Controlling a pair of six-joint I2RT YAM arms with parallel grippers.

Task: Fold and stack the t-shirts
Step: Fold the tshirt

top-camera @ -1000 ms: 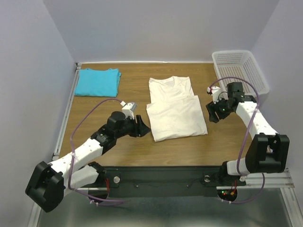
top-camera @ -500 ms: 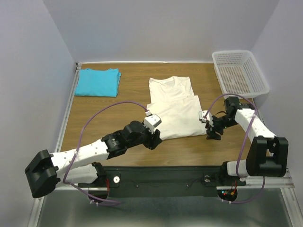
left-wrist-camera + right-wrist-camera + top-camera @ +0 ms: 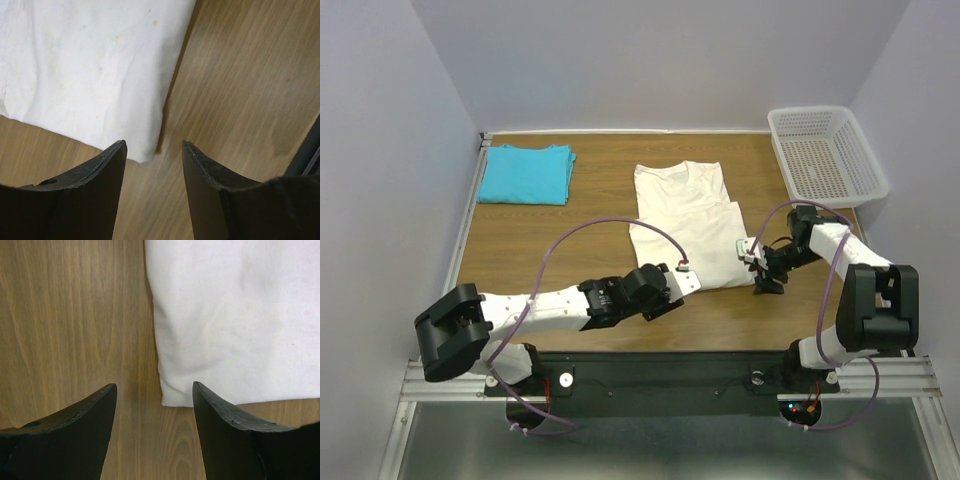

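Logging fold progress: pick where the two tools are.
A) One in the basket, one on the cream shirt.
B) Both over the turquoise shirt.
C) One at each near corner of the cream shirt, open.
C: the left tool and the right tool each frame a near corner of the cream shirt, with the jaws apart and gripping nothing.

left arm (image 3: 535, 308) stretched low across the front, left gripper (image 3: 154, 145) angled down, jaws apart; right arm (image 3: 850, 255) folded inward, right gripper (image 3: 155, 386) down, jaws apart
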